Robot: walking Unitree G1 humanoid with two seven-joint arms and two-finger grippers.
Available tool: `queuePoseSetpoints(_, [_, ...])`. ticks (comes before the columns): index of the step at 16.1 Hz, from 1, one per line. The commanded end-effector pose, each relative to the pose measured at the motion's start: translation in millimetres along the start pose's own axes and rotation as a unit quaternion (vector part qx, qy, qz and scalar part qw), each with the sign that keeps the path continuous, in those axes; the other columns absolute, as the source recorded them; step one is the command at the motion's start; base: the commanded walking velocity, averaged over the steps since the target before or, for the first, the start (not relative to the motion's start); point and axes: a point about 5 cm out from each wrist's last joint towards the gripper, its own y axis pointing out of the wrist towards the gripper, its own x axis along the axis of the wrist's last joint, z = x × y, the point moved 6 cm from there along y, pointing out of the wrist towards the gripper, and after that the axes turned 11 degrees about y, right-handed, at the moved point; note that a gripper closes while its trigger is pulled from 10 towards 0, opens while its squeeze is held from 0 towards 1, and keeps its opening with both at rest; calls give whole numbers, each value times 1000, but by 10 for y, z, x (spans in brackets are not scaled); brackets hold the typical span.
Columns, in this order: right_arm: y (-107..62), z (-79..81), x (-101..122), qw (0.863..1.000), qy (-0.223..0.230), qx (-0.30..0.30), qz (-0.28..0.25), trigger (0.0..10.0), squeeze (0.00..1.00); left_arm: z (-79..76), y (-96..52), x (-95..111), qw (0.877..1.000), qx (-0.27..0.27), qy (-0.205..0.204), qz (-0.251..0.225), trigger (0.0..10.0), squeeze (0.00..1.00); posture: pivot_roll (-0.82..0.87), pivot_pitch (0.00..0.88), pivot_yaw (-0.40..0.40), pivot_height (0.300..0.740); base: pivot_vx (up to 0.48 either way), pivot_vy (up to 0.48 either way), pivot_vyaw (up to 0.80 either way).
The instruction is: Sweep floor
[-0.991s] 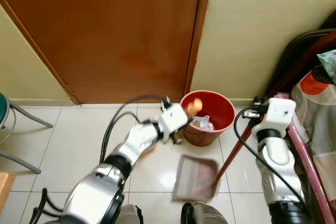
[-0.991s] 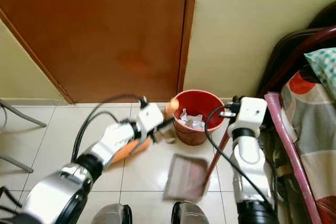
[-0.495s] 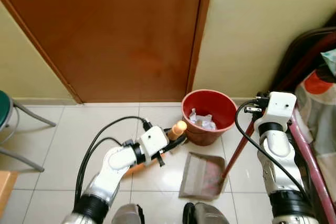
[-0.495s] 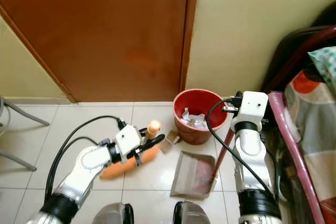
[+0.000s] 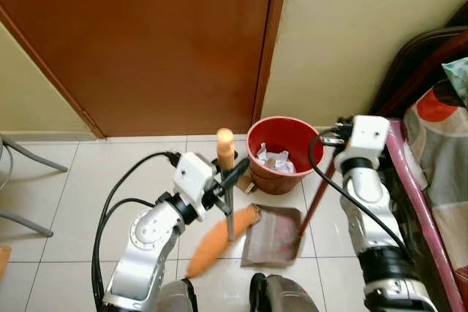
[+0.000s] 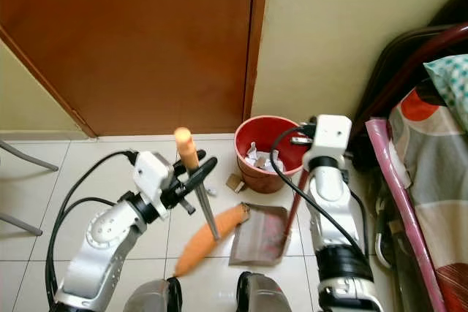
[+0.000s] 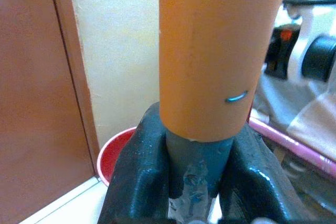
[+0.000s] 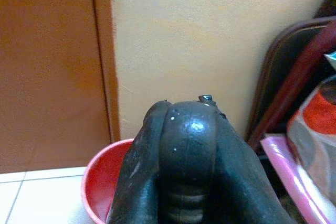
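Your left tool [image 5: 228,177] is clamped around the grey shaft of the broom [image 5: 227,196], just below its orange grip, holding it nearly upright with the orange bristle head on the tiled floor [image 5: 88,180] beside the dustpan [image 5: 272,237]. Your right tool [image 6: 298,177] is closed on the dustpan's red handle [image 5: 316,199], which slopes up beside the red bin [image 5: 281,142] of crumpled paper, near the brown door [image 5: 146,42].

Upright orange-bristled broom [image 5: 229,202] (beside dustpan [image 5: 272,235])
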Motion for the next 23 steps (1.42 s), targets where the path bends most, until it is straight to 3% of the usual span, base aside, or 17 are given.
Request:
queuePoseSetpoints(1, [20,23,52,1000,4,1,-13,10000,0,-18,21,91,1000,-1,-21,-15,10000,0,11,147,-34,740,0,0,0])
queuePoseSetpoints(4, [-26,-9,-33,1000,6,-2,-5,10000,0,146,13,50,999,42,-26,-3,10000,0,3,138,-29,740,0,0,0])
queuePoseSetpoints(6, [-57,-22,-92,1000,8,-4,2,10000,0,219,-6,60,997,65,-51,-5,10000,0,0,127,-27,740,0,0,0])
queuePoseSetpoints(8, [-83,2,-168,1000,9,1,11,10000,0,417,-53,94,988,123,-95,-14,10000,0,7,116,-29,740,0,0,0])
queuePoseSetpoints(10, [-102,-8,-201,1000,9,2,14,10000,0,637,-200,18,981,180,-75,2,10000,0,17,107,-29,740,0,0,0])
queuePoseSetpoints(11, [-140,-40,-242,1000,12,4,21,10000,0,759,-346,-126,974,217,-53,35,10000,0,21,104,-29,740,0,0,0])
queuePoseSetpoints(12, [-177,-53,-266,1000,18,8,24,10000,0,790,-420,-202,971,228,-48,49,10000,0,23,102,-29,740,0,0,0])
queuePoseSetpoints(14, [-296,-73,-328,999,32,20,31,10000,0,780,-560,-409,965,241,-52,89,10000,0,23,97,-27,740,0,0,0])
queuePoseSetpoints(18, [-432,-34,-390,998,31,44,38,10000,0,561,-559,-610,969,202,-76,122,10000,0,16,79,-15,740,0,0,0])
queuePoseSetpoints(23, [-467,-76,-384,997,33,52,40,10000,0,560,-581,-653,971,198,-39,132,10000,0,14,70,-6,740,0,0,0])
